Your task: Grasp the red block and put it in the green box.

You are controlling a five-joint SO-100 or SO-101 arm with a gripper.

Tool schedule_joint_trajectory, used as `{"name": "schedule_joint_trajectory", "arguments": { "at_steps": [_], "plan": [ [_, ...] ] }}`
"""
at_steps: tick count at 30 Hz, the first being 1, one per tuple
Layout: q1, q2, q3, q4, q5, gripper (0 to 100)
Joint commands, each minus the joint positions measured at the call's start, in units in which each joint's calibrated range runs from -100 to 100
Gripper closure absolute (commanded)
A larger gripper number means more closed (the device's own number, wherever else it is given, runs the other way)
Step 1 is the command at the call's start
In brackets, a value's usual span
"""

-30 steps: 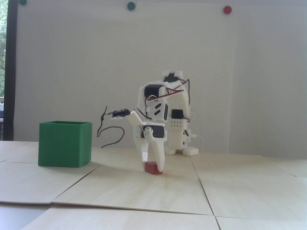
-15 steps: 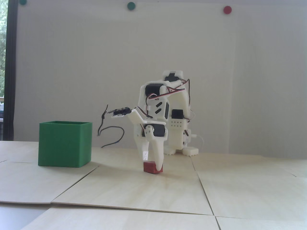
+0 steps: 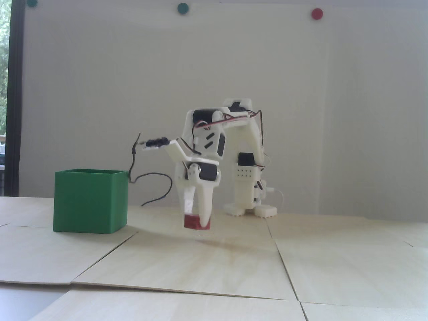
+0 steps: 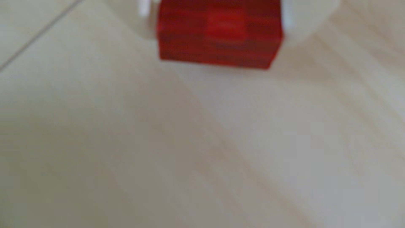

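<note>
Just below the middle of the fixed view, the gripper (image 3: 197, 224) pointed downward with its two white fingers (image 3: 204, 209) closed onto the red block (image 3: 193, 223), pinching it from either side. The red block hung clear of the bench (image 3: 200, 267), with a faint shadow on the wood beneath it. In the wrist view the gripper (image 4: 219, 19) sat at the top edge of the frame, a blurred white finger on each side of the red block (image 4: 219, 37), and pale wood (image 4: 197, 142) filled everything below; a seam between panels ran across the upper left corner.

Above the gripper, the white arm (image 3: 214, 140) arched up and back to its base (image 3: 249, 209), which stood on the bench right of centre. A dark cable (image 3: 157, 190) looped from the wrist toward the left.

Left of the gripper and apart from it, the green box (image 3: 90, 202) stood upright on the bench in the left part of the fixed view, its open top level with the gripper's upper body. Along the top edge of that view, on the pale wall, sat two green dots (image 3: 183, 8) and a red dot (image 3: 316, 13).
</note>
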Motion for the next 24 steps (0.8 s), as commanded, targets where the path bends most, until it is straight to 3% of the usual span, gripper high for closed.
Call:
{"name": "schedule_joint_trajectory", "arguments": {
  "at_steps": [1,24],
  "plan": [
    [3.7,-16.4,-10.8,6.3,0.3,98],
    [17.7,-21.1,-11.2,0.8,1.8,98]
  ]
}}
